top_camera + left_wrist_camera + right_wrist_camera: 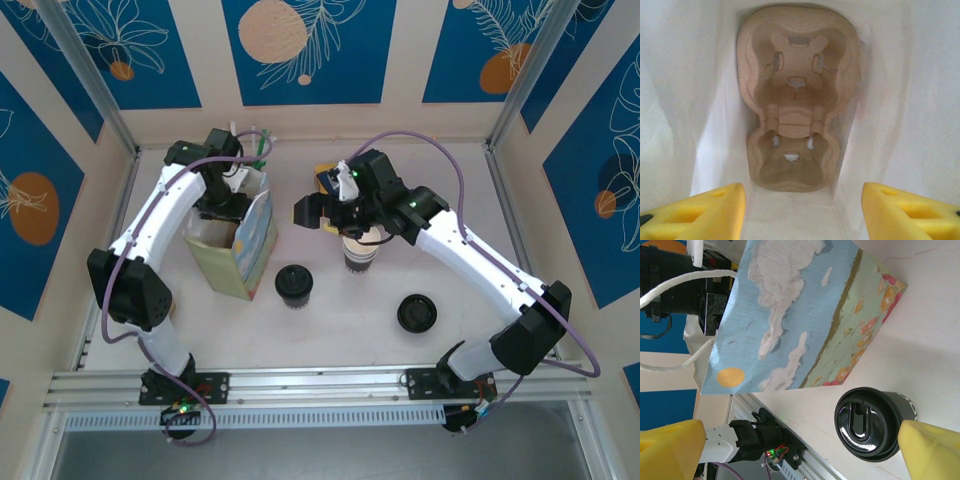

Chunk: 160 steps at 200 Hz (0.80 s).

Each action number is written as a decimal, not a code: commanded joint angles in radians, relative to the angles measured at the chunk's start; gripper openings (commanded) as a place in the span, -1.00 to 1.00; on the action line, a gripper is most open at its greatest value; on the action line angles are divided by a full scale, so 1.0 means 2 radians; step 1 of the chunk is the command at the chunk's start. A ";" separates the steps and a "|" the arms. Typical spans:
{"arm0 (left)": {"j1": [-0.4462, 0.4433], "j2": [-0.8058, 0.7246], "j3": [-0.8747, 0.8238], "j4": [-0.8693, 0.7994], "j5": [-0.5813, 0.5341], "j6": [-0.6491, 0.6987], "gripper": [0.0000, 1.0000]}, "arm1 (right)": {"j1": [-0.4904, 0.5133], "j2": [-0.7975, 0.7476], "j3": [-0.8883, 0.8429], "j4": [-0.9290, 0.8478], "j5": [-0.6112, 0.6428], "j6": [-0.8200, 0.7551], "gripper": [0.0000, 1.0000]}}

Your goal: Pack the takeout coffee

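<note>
Right jaws spread wide and empty, near the lidless striped paper cup [360,256] mid-table. The takeout coffee [294,283], a small cup with a round black plastic lid, stands untouched near the table's middle, just beside the landscape-print paper bag [247,250]. Left jaws apart, holding nothing, inside the bag over a moulded-pulp cup carrier [795,100].
</note>
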 commanded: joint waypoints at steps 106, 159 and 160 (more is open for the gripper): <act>-0.007 -0.026 -0.004 -0.004 -0.004 -0.006 0.24 | 0.004 -0.018 -0.008 0.001 -0.003 0.005 0.98; -0.007 -0.028 0.000 0.000 -0.010 -0.008 0.24 | 0.005 -0.020 -0.007 -0.001 -0.002 0.004 0.98; -0.007 -0.028 0.000 0.000 -0.009 -0.008 0.24 | 0.004 -0.019 -0.007 -0.001 -0.002 0.004 0.98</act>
